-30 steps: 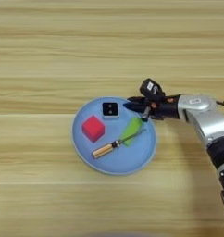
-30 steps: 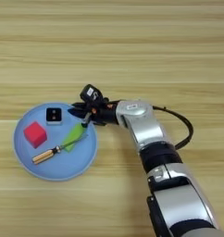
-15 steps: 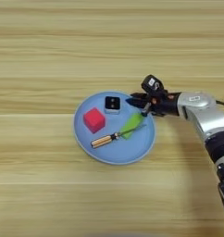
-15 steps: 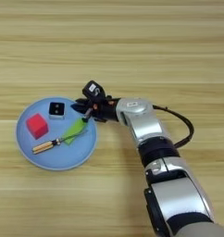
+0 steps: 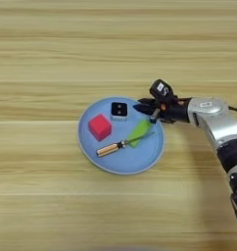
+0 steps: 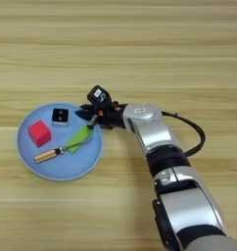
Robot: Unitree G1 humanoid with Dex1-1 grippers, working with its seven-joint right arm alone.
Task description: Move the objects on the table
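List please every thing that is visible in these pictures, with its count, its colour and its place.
Table: one, light-brown wood, fills the view.
Plate: one, blue, round, on the table near the middle.
Cube: one, red, on the plate's left part.
Small block: one, black and white, on the plate's far part.
Tool: one, wooden handle, thin dark blade, lying on the plate.
Green piece: one, flat, at the tool's blade end.
Cable: one, black, beside the forearm.
Right hand: one, black, over the plate's right rim.
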